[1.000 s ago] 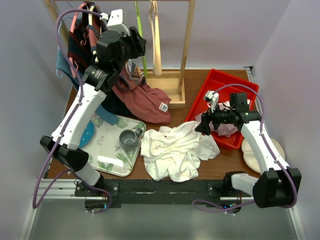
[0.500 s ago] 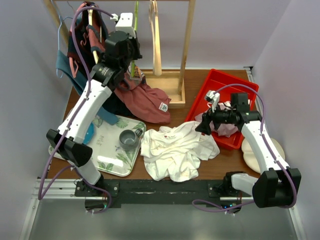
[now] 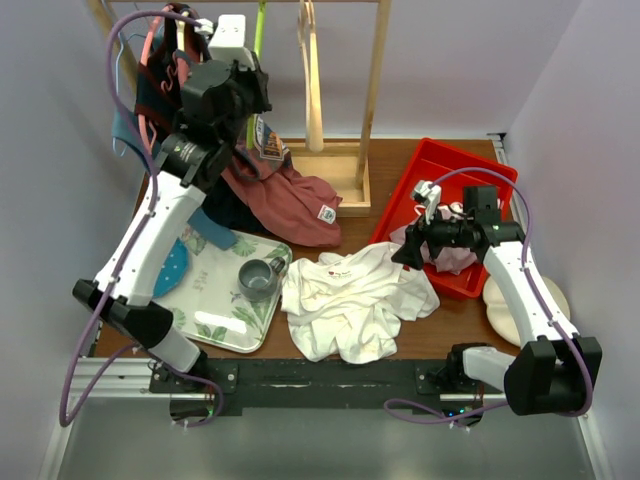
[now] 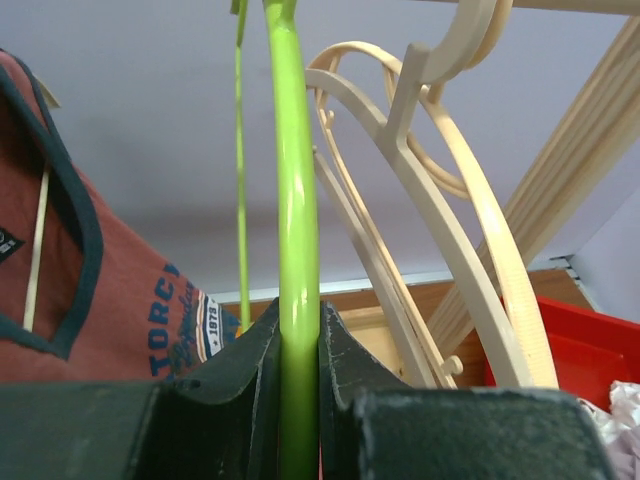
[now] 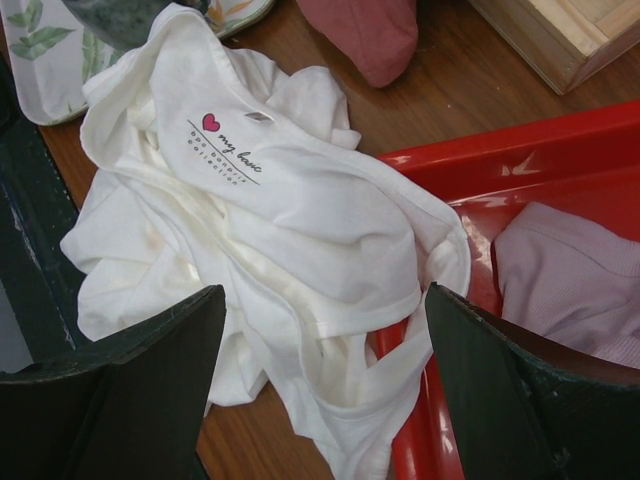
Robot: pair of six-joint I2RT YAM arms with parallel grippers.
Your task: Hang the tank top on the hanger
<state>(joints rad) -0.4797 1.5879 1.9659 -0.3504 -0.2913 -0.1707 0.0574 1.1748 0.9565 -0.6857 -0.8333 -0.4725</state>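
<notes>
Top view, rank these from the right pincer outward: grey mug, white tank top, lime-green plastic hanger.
1. White tank top, just left of the right pincer.
2. Grey mug, farther left.
3. Lime-green plastic hanger, far back left, high up.

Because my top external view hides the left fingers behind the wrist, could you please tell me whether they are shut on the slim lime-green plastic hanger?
Observer: Yes, the left wrist view shows the left gripper shut on the slim lime-green plastic hanger, its rod pinched between both fingers.
Operator: Thank you; what hangs beside it?
Observer: Just to its right hang cream-coloured curved hangers, clear of the fingers.
Operator: And the other arm?
Observer: The right wrist view shows the right gripper open, the white thin-fabric tank top lying ungripped below its fingers.
</notes>
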